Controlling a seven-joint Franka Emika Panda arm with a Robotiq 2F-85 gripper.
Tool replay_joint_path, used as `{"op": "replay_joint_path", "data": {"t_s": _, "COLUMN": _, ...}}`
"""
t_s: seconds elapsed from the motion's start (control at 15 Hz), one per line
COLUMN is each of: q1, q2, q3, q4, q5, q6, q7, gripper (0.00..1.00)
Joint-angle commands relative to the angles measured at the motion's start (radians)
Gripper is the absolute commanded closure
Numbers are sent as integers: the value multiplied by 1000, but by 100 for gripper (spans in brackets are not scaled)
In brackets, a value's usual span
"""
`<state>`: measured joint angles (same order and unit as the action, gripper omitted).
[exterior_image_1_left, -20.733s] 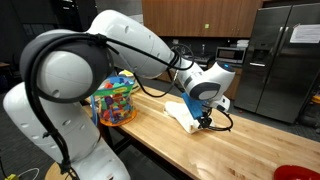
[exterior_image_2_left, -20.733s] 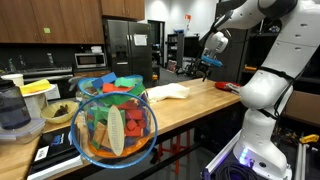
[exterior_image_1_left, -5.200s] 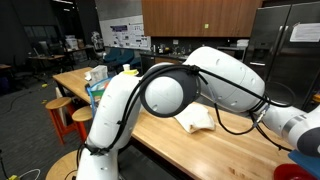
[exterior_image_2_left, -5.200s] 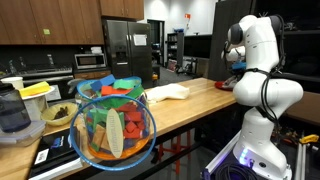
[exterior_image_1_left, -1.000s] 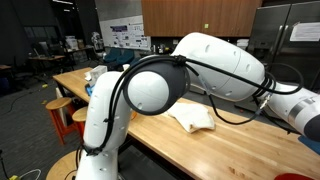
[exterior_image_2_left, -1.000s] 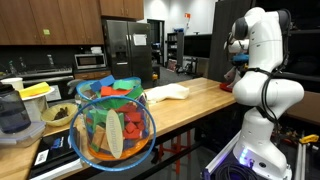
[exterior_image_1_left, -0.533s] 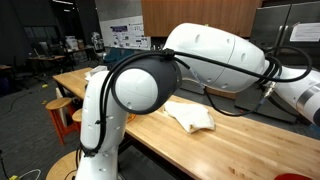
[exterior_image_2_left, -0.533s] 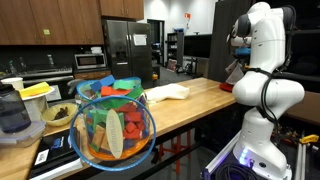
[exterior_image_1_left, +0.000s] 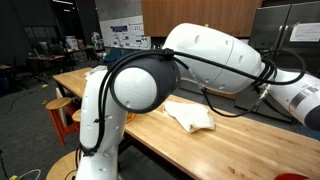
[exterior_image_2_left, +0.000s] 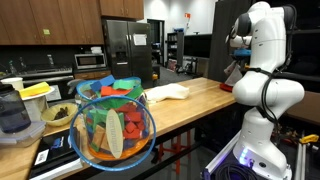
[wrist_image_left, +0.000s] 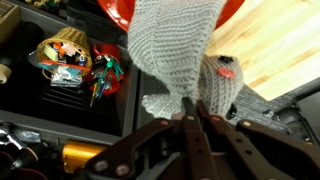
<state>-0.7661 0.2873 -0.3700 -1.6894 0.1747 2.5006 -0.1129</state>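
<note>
In the wrist view my gripper (wrist_image_left: 188, 118) is shut on the lower edge of a grey knitted cloth (wrist_image_left: 178, 50), which fills the middle of the picture. Behind the cloth lies a red bowl (wrist_image_left: 122, 10) at the edge of the wooden table (wrist_image_left: 275, 45). In an exterior view the gripper (exterior_image_2_left: 238, 55) is raised at the far end of the table (exterior_image_2_left: 200, 100), with the grey cloth (exterior_image_2_left: 233, 72) hanging under it. The gripper is out of the picture in an exterior view filled by the arm (exterior_image_1_left: 200, 50).
A cream cloth (exterior_image_1_left: 192, 116) (exterior_image_2_left: 168, 92) lies on the tabletop. A clear bowl of coloured toys (exterior_image_2_left: 113, 120) stands close to one camera. Beside the table is a dark bin with cables and small parts (wrist_image_left: 75, 65). Fridges (exterior_image_2_left: 125, 50) stand behind.
The arm has swung and risen a little at the table's end. The grey cloth now hangs free under the gripper. The jaws have closed.
</note>
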Motion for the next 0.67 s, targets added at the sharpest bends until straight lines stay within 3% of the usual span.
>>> {"op": "replay_joint_path", "data": {"t_s": 0.0, "q1": 21, "q2": -15, "q3": 7, "q4": -81, "q5": -28, "q6": 23, "q7": -9, "gripper": 99}}
{"op": "replay_joint_path", "data": {"t_s": 0.6, "q1": 81, "q2": 2, "q3": -7, "q4": -257, "q5": -132, "q6": 7, "q7": -2, "gripper": 99}}
